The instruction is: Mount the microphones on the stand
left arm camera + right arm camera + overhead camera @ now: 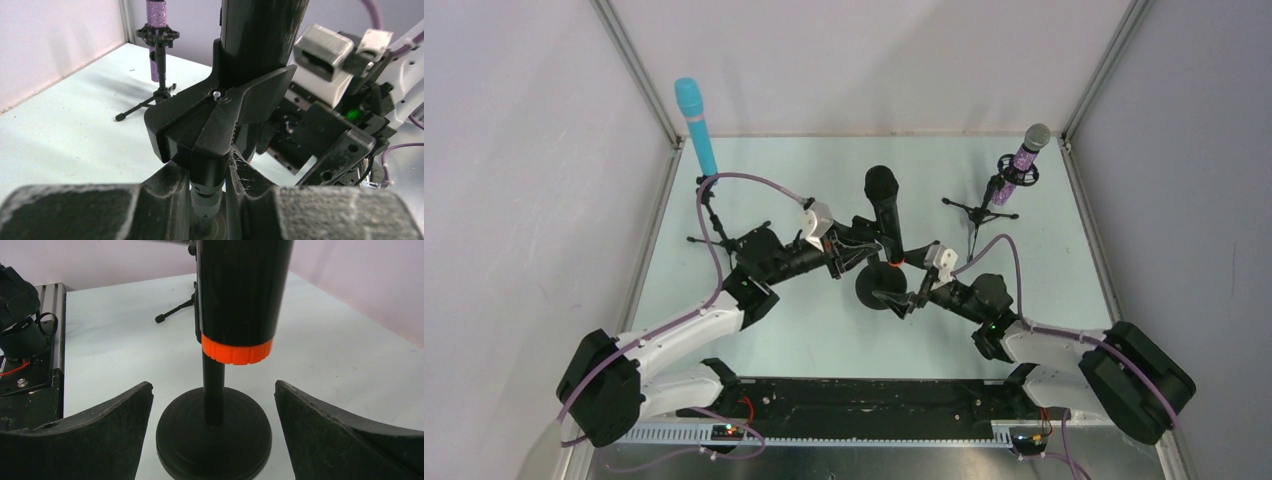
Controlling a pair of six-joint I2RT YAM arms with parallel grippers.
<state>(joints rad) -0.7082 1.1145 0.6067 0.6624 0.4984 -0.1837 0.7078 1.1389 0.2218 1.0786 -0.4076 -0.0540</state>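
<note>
Both wrist views crop black microphone [240, 290] and stand [214, 435] (grille unseen).

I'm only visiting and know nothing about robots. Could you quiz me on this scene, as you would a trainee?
1. True or false: the right gripper is closed.
2. Which microphone stands between the two grippers? A. the light blue one. B. the purple one. C. the black microphone.
3. Fill in: the left gripper is clamped on the middle stand's ____.
Key: 1. False; its fingers are wide apart, either side of the round base. 2. C. 3. pole.
</note>
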